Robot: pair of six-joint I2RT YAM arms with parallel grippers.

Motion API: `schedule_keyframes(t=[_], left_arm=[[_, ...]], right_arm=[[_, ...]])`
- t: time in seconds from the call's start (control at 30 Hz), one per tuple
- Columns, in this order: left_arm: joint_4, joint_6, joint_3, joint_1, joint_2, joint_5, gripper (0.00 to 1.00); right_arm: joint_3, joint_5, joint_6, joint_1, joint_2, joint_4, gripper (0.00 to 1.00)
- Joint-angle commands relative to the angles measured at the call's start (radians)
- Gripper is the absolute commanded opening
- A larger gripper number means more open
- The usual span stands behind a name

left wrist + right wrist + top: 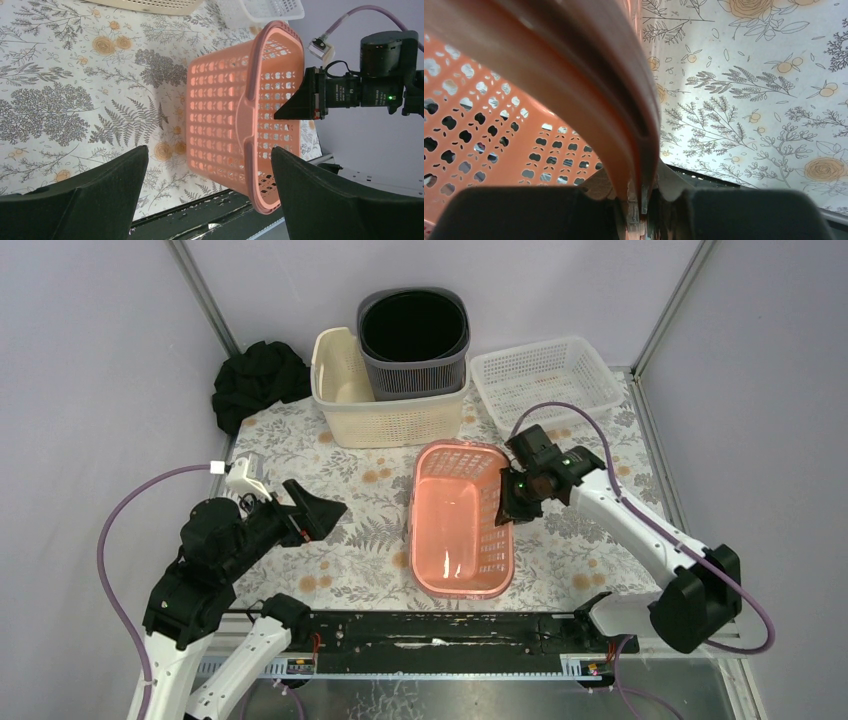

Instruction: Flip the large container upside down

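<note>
Pink basket sits opening upward near the middle of the tabletop's front edge. The right gripper is pinched tight on its right rim, likely to lever it over. The left gripper waits well left, fingers spread wide and empty.

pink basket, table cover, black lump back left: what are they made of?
The pink perforated basket looks like moulded plastic, slightly glossy and translucent: light glows through its cut-out walls, and the rim is smooth. The floral table cover is a matte printed sheet lying flat; cloth or vinyl, I cannot tell. The black lump seems to be soft matte fabric, crumpled into folds.
</note>
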Motion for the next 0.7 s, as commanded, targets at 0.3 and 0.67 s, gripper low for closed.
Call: schedule_keyframes(t=[0.3, 0.67], left_arm=[[-0.014, 0.023, -0.033, -0.002, 0.031, -0.059, 1.0], [-0.029, 0.004, 0.007, -0.004, 0.05, -0.148, 1.0]], right_arm=[[0.2, 0.126, -0.01, 0.059, 0.106, -0.051, 0.45], [0.411, 0.165, -0.045, 0.087, 0.058, -0.175, 1.0]])
